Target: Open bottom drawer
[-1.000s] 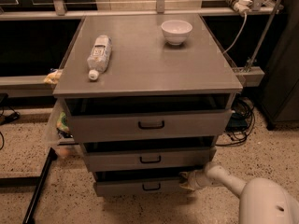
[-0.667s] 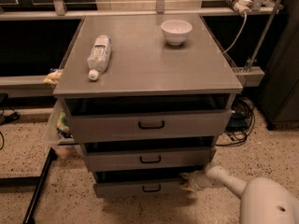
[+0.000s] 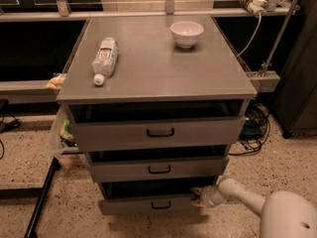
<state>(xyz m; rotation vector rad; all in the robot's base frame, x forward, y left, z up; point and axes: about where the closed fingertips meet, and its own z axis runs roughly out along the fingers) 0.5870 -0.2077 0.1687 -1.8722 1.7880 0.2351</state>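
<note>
**Gripper at the bottom drawer's right corner, well off the handle**

Down at the foot of the cabinet [image 3: 158,78], the gripper [image 3: 200,197] sits against the right end of the bottom drawer [image 3: 143,204]. The pale arm [image 3: 240,196] reaches in from the cabinet's right side, low over the floor. The gripper has hold of the drawer edge, but whether it is spread or closed cannot be told from here.

The bottom drawer is the lowest of the cabinet's three grey fronts, under the middle drawer [image 3: 158,169] and the top drawer [image 3: 158,132]. A dark gap shows above it. Its small black handle [image 3: 161,205] sits at the middle of the front, apart from the gripper.

Now the risks. A pull from the corner rather than the handle would likely skew the drawer and bind it on its runners. Contact on a thin metal edge could also slip off and leave the drawer where it is. A hard tug could jolt the whole cabinet, and that matters for its top. A bottle [image 3: 105,58] lies on its side on the left part, free to roll, and a white bowl [image 3: 186,33] stands toward the back right.

The bottle carries a pale label, but no brand or wording on it can be read. No other writing shows on the cabinet.
</note>
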